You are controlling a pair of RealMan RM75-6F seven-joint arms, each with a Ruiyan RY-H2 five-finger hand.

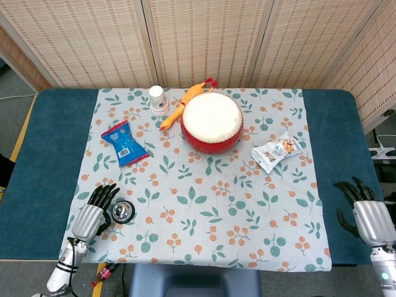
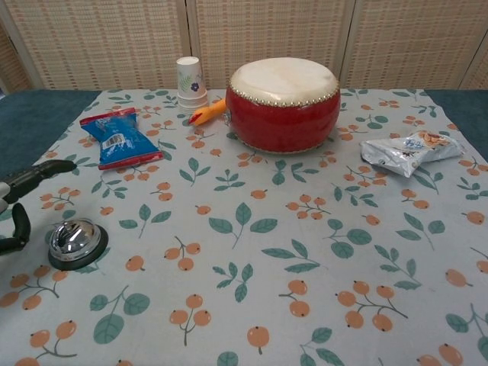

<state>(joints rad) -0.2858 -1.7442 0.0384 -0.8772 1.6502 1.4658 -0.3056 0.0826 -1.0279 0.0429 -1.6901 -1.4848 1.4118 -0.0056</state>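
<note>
Your left hand (image 1: 90, 213) hovers just left of the silver call bell (image 1: 122, 211), fingers spread and holding nothing, close enough to touch the bell's dome without crossing the cloth. The bell sits well in front of the red drum (image 1: 211, 122), toward the cloth's near-left corner. Your right hand (image 1: 369, 216) rests far right of the bell, off the cloth, fingers apart and holding nothing.

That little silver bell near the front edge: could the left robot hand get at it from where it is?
Probably yes. The left robot hand sits right beside the silver bell, fingers spread and holding nothing, and only bare tablecloth lies between them.
</note>
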